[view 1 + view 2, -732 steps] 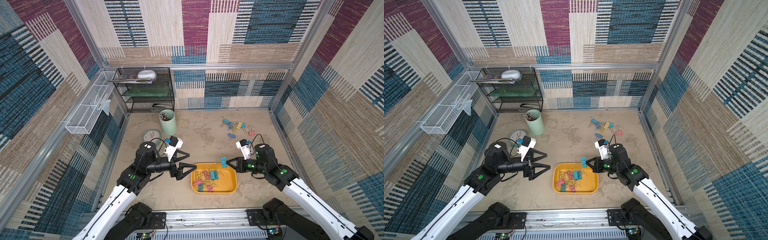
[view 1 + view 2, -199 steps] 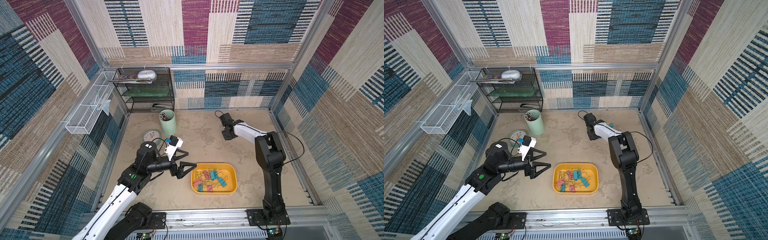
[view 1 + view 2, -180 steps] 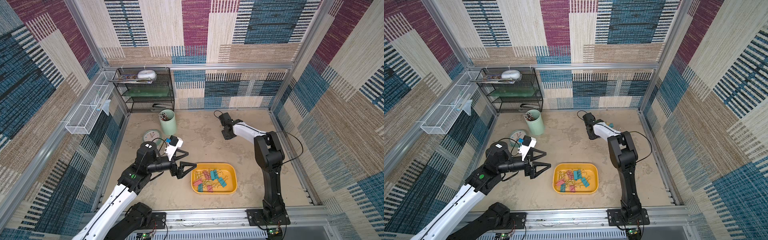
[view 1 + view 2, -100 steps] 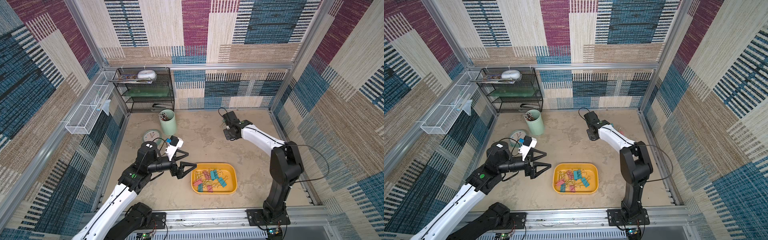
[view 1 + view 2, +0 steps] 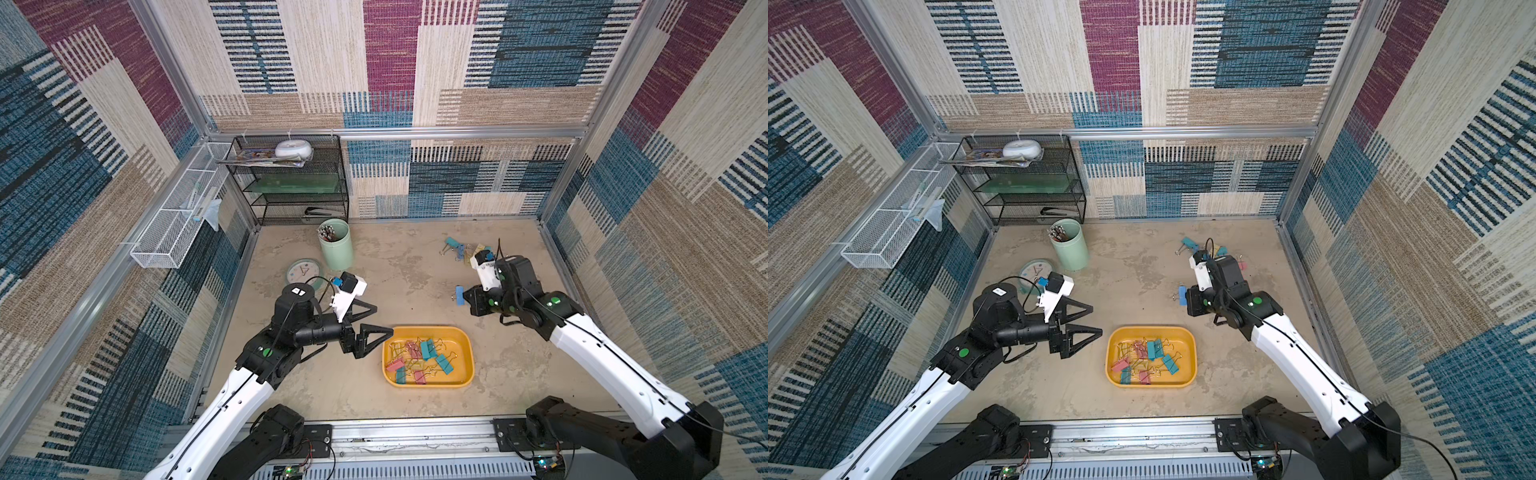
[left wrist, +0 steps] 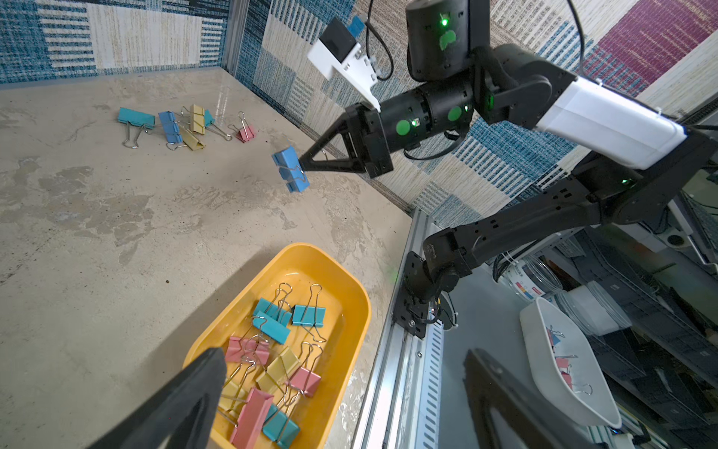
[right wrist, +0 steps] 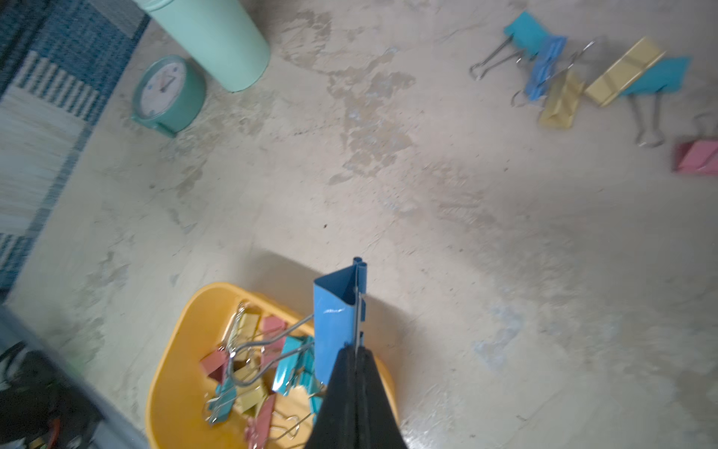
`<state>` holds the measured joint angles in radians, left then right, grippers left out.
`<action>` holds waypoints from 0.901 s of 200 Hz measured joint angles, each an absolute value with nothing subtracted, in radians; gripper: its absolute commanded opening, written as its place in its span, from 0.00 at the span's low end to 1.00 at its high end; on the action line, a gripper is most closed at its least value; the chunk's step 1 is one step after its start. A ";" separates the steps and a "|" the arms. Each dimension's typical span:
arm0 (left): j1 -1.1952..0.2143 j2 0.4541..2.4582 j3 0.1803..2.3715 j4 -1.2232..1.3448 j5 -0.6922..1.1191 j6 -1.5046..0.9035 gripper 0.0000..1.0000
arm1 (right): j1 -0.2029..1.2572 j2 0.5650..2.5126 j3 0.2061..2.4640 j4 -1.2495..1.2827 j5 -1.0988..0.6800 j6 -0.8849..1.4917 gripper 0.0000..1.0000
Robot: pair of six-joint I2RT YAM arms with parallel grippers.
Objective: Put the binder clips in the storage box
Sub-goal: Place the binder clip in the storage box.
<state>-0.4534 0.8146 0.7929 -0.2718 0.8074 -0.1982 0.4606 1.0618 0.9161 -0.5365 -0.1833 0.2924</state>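
Right arm reaches in from lower right, elbow bent, right gripper [image 5: 464, 296] clamped on one blue binder clip [image 5: 459, 294] at its tips, right of centre – up-frame of the storage box [image 5: 471, 353]. Left gripper [image 5: 384, 320] held level, jaws wide apart, just left of the box. Six loose clips [image 6: 171, 126] on the floor, upper right – roughly ten in the box

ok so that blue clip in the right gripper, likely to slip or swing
Probably stiff and light: the blue clip holds its shape, pinched only at the tips of the right gripper. Its wire handle sticks out sideways, so it may pivot or snag.
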 measured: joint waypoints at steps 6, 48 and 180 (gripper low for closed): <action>-0.453 0.815 0.793 -0.272 0.807 -0.198 0.99 | 0.464 1.035 0.883 -0.534 -0.218 0.314 0.00; -0.454 0.820 0.793 -0.274 0.807 -0.198 1.00 | 0.506 0.940 0.673 -0.500 -0.392 0.441 0.00; -0.460 0.822 0.793 -0.275 0.803 -0.198 1.00 | 0.634 1.164 0.565 -0.379 -0.442 0.525 0.27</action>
